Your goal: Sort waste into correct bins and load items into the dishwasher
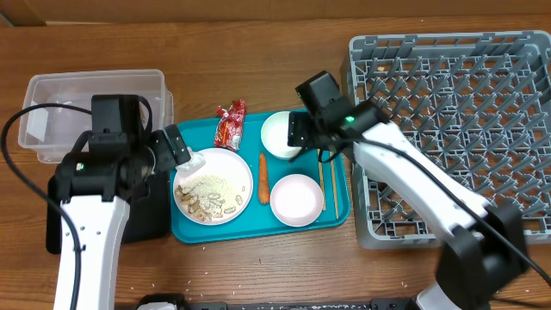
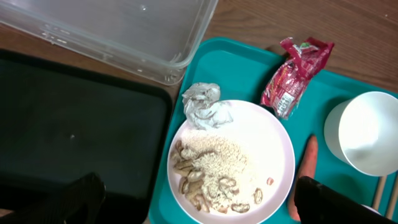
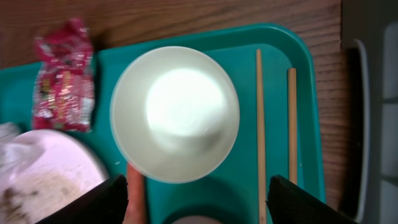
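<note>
Both arms hang over my teal tray (image 1: 250, 227), jaws spread.
Overhead, I see the left gripper (image 1: 176, 148) at the plate's (image 1: 232, 165) ten o'clock, the right gripper (image 1: 294, 136) at the white bowl's (image 1: 277, 133) three, and the dish rack (image 1: 448, 103) right of the tray. Left wrist: tissue (image 2: 205, 106) at the plate's eleven, wrapper (image 2: 295, 74) at one. Right wrist: fingers (image 3: 106, 202) flank the bowl, with chopsticks (image 3: 260, 137) at its three o'clock.

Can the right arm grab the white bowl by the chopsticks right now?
Probably yes. The right gripper hangs open right over the white bowl. Nothing lies in or on the bowl; the chopsticks and carrot lie beside it, not across it.
</note>
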